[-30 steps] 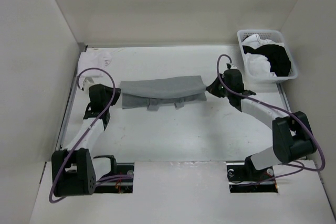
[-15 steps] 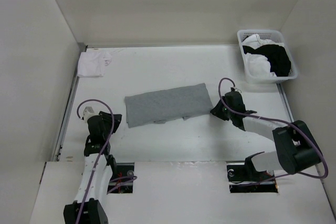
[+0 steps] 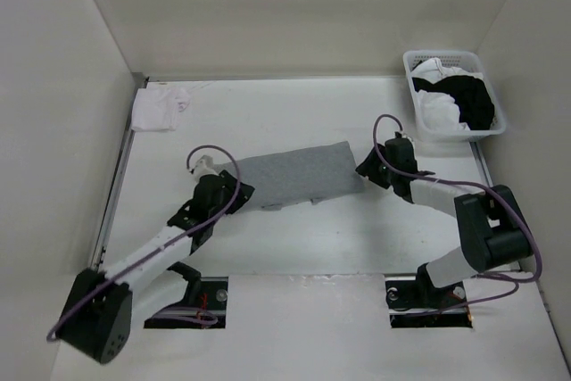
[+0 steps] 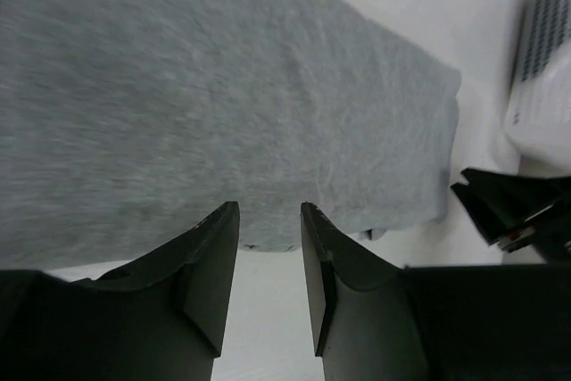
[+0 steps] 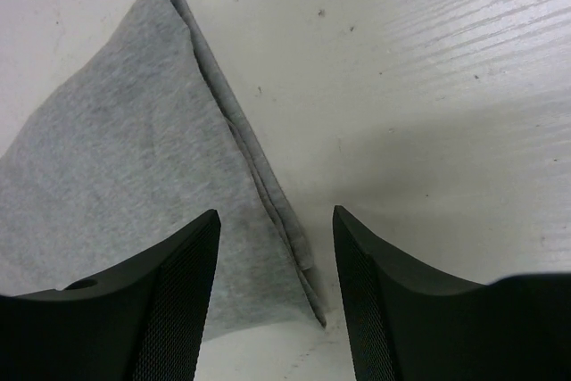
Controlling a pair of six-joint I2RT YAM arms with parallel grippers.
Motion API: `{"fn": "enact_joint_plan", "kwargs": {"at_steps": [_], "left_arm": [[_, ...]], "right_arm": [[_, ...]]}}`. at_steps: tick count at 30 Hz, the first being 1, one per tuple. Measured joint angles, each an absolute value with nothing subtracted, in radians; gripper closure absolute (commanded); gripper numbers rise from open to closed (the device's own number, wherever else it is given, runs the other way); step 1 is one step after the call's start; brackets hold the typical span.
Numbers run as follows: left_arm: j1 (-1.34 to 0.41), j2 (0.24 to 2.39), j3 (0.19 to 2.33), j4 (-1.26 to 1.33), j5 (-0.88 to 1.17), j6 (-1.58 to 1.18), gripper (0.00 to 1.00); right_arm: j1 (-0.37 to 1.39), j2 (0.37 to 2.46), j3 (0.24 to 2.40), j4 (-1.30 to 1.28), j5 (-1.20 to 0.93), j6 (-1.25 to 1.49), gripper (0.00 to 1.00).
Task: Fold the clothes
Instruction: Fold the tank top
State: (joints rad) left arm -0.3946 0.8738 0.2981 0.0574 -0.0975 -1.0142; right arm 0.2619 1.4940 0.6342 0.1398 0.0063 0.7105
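Top external: my left hand [image 3: 237, 196] low at T-shirt [image 3: 299, 174] left edge, right hand [image 3: 364, 171] at right corner; both spread, nothing held.

The plain heather-gray T-shirt of thin soft fabric [image 3: 299, 176] lies folded into a flat, slightly tilted rectangle on the white desk [image 3: 312, 247], with layered edges showing along its near side.
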Motion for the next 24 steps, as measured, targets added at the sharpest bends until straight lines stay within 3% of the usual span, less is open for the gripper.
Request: {"fn": "enact_joint_plan", "kwargs": {"at_steps": [3,7,18,24], "left_arm": [[-0.487,1.078,0.334,0.146,-0.128,-1.020,0.68],[-0.439,1.182,0.319,0.186,-0.130,-1.022,0.69],[-0.007,0.980,0.244,0.104,-0.094,-0.933,0.64],[-0.001,0.895,0.244,0.095,-0.037,-0.918,0.63]], "right_arm": [[0.262,1.513,0.645,0.137,-0.017,0.711,0.41],[0.263,1.525,0.649,0.138,-0.043,0.715,0.40],[0.307,1.548,0.648,0.184,-0.103,0.766,0.34],[0.347,1.600,0.633,0.305,-0.193,0.799,0.37]]}}
